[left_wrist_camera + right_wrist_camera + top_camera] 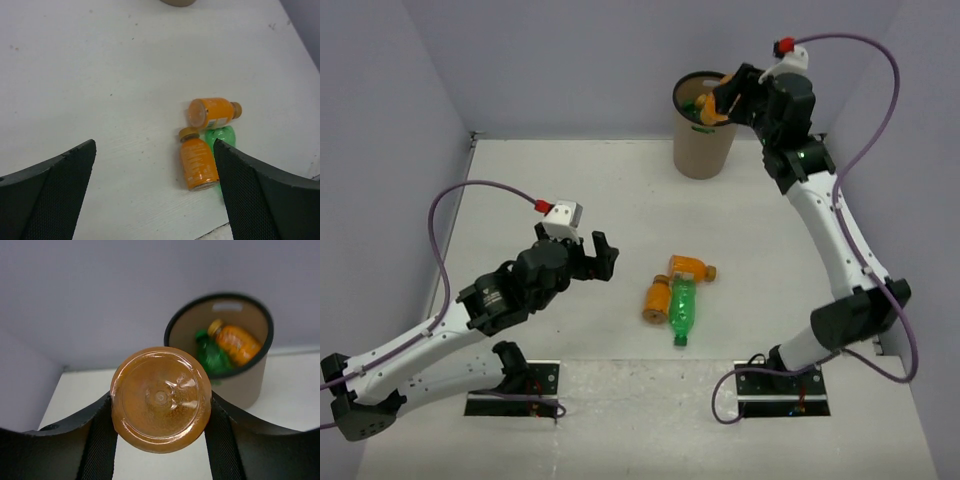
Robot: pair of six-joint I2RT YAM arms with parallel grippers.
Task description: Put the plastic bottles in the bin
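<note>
**R pincer clamped on orange btl at the bin; L pincer open, nothing in it**

My right gripper is closed on the held orange bottle. One finger presses each side, and the btl's base faces my wrist cam. The bin stands ahead and to the right of it in that view. From the top cam, the held btl sits at the bin's rim on its right side. I can't tell if it's fully over the opening. Inside the bin are a binned orange bottle and a binned green bottle.

My left gripper is spread wide above the table, gripping nothing. Ahead and to its right lie three btls bunched together: far orange bottle, near orange bottle and green bottle, w/ the green one just beside my right fingertip in the wrist view. None is between my fingers.
</note>
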